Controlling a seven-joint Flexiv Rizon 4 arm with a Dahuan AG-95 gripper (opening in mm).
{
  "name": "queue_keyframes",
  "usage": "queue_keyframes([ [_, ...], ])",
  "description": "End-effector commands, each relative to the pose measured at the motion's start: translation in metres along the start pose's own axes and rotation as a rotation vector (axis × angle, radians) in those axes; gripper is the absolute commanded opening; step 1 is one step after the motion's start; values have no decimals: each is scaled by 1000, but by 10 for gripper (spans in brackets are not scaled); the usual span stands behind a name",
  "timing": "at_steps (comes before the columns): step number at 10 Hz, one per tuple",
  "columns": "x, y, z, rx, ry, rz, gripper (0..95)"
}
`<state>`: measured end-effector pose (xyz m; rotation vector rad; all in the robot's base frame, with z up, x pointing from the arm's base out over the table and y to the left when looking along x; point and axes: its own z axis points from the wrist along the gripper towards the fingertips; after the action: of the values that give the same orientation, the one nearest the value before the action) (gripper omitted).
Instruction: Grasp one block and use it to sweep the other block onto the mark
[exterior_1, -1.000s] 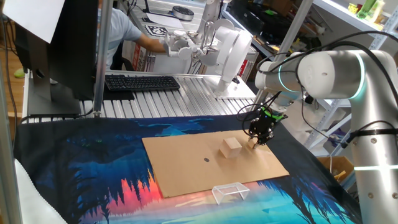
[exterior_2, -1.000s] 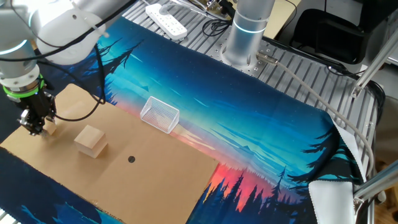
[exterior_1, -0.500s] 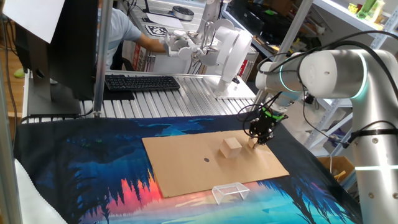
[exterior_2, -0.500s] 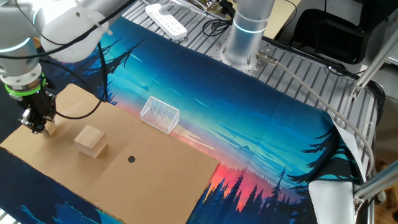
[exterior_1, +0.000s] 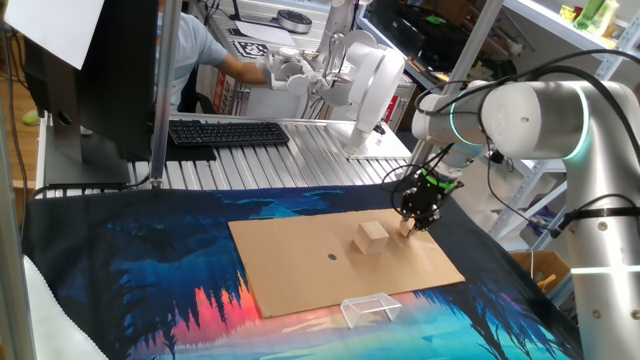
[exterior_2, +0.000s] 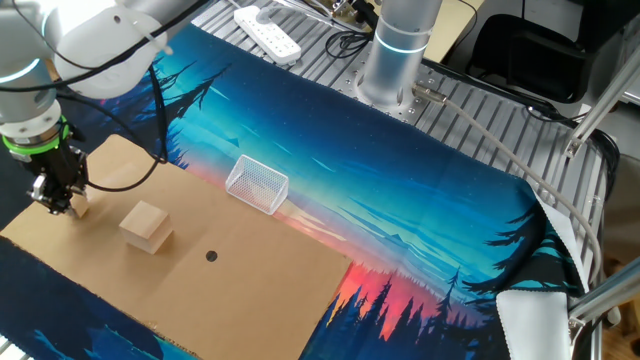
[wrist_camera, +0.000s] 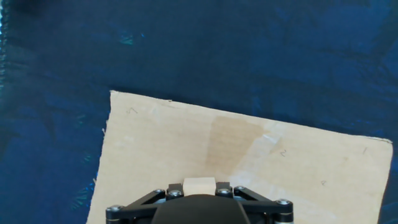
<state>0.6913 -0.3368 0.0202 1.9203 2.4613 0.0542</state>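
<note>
My gripper (exterior_1: 411, 222) hangs over the right end of the brown cardboard sheet (exterior_1: 300, 250), shut on the small tan block (wrist_camera: 199, 185). In the hand view that block sits squeezed between the jaws. The same block (exterior_2: 79, 208) peeks out beside the gripper (exterior_2: 60, 204) in the other fixed view. The larger tan cube (exterior_1: 371, 237) rests on the sheet just left of the gripper, apart from it. This cube (exterior_2: 146, 226) lies between the gripper and the mark (exterior_2: 211, 256). The mark (exterior_1: 333, 256) is a small dark dot near the sheet's middle.
A clear plastic frame (exterior_1: 368, 310) lies at the sheet's near edge, and it shows as a mesh-like box (exterior_2: 257, 185) in the other fixed view. A keyboard (exterior_1: 228, 132) and a monitor (exterior_1: 110, 70) stand behind the printed cloth. The arm's base (exterior_2: 395, 50) rises at the right.
The jaws have narrowed onto the small block. The hand has hardly shifted, perhaps a touch upward. The larger cube has not moved.
</note>
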Motion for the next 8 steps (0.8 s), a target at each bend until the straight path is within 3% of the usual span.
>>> queue_keyframes([
  [1, 5, -4, -3, 5, 16, 2, 0],
  [5, 18, -8, -9, 30, 29, 4, 0],
  [8, 42, -17, -7, 43, 36, 43, 0],
])
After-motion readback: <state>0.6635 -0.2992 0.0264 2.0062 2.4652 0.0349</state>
